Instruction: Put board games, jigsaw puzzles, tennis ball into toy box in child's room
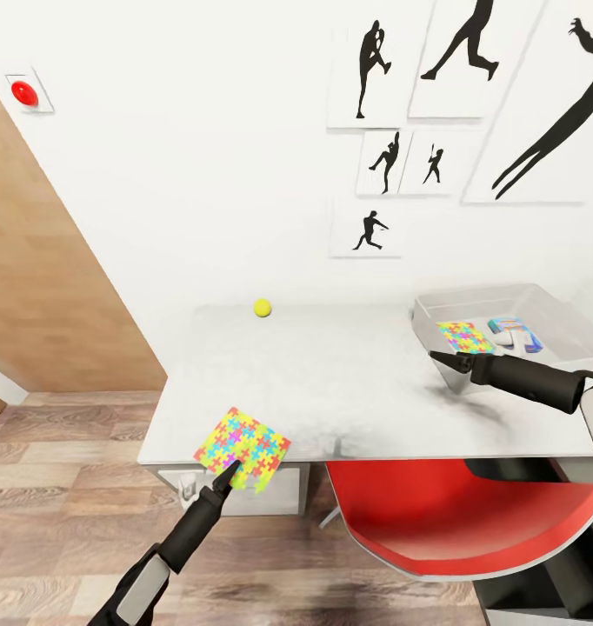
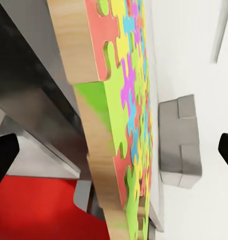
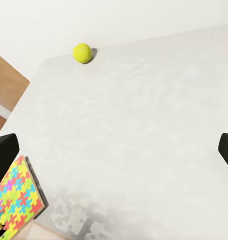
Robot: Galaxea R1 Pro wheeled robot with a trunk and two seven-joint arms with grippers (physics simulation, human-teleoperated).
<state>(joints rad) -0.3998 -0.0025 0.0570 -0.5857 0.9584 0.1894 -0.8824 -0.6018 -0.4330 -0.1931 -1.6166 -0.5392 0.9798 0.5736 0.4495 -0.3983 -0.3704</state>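
Grey and shallow, the toy box (image 1: 436, 306) is seen at the tabletop's (image 1: 349, 382) far right, holding one jigsaw puzzle (image 1: 463, 336) and a light blue board game (image 1: 516, 333) (side by side). A second jigsaw puzzle (image 1: 243, 449) is overhung at the near edge, straddled by the spread left pincer (image 1: 233, 474). The tennis ball (image 1: 262, 307) is left by the wall; the right pincer (image 1: 444, 361) is held agape.

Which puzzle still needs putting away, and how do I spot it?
Find the long grey table under the black silhouette pictures. At its front corner near the wooden door lies a jigsaw puzzle, overhanging the edge by the left gripper. The other puzzle is already inside the toy box.
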